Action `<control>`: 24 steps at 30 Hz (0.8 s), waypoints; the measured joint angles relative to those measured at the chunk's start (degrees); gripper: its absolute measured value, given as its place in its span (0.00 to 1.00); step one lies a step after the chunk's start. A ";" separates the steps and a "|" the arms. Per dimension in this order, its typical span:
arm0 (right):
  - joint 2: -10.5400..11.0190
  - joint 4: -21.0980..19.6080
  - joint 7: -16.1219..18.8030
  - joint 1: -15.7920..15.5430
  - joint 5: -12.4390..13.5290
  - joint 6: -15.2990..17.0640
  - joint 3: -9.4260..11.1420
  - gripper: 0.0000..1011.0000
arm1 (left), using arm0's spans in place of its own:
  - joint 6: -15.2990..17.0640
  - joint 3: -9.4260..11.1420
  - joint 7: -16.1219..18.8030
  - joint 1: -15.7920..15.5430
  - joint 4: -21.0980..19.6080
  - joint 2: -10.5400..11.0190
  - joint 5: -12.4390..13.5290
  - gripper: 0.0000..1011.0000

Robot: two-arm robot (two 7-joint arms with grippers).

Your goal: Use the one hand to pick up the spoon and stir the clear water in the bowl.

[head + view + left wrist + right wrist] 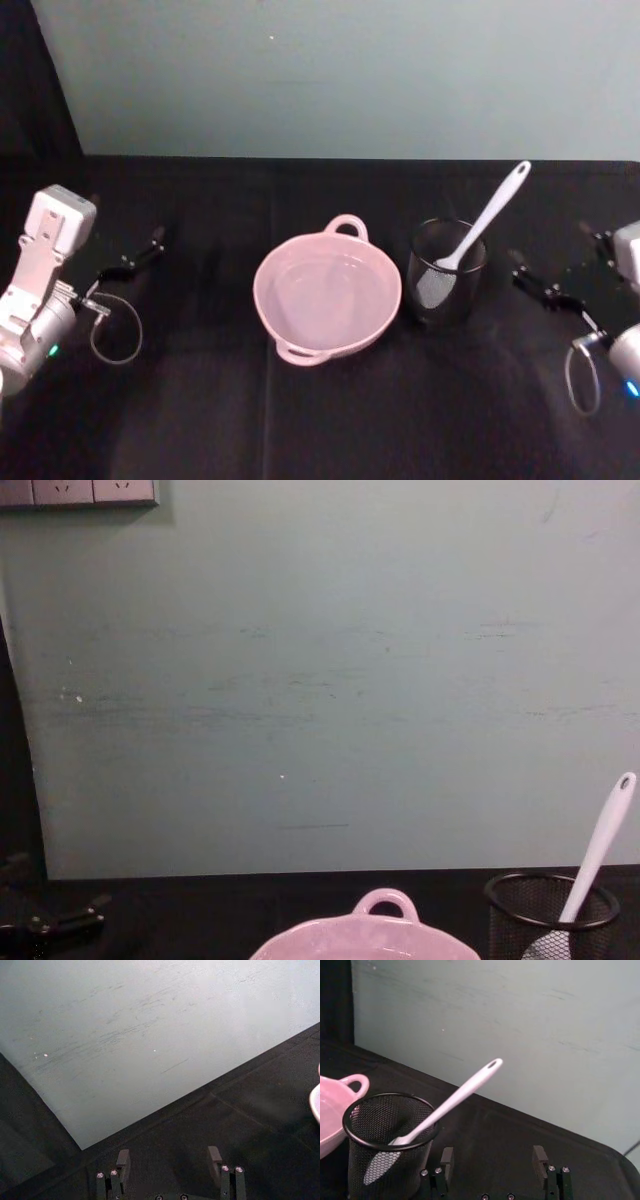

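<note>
**Head view.** The bowl (262, 300) is sitting at the middle of the black table (200, 420), its loop handle pointing to 12 o'clock. The clear water (328, 292) is showing as a faint shine inside it. At 3 o'clock of the bowl, just beside it, the mesh cup (440, 305) is standing upright. The spoon (492, 212) is standing in the cup, paddle head down, its handle leaning out towards 1 o'clock. The left gripper (125, 218) is sitting well apart from the bowl at 9 o'clock. The right gripper (550, 243) is sitting at 3 o'clock of the cup, near it but apart from it.

**Left wrist view.** The left gripper (168, 1156) is holding its jaws wide apart with nothing between them, over bare table and facing the pale wall (150, 1035). A sliver of the bowl's rim (316, 1102) is peeking in at the edge.

**Right wrist view.** The right gripper (493, 1155) is likewise spreading its jaws wide and gripping nothing. The mesh cup (355, 1155) is standing near one finger. The spoon (462, 1091) is leaning on the cup's rim, its paddle showing through the mesh. The bowl (355, 1082) is sitting just beside the cup.

**Chest view.** The bowl's loop handle (385, 905) is rising at 12 o'clock. The mesh cup (510, 915) is standing at 3 o'clock of the bowl, with the spoon (600, 850) slanting towards 1 o'clock. The left gripper's fingers (75, 917) are showing well apart at 9 o'clock of the bowl.
</note>
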 joint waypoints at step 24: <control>-14.34 2.05 11.98 3.90 29.67 8.03 9.20 0.99 | 0.00 0.01 0.00 0.00 0.00 0.00 0.00 1.00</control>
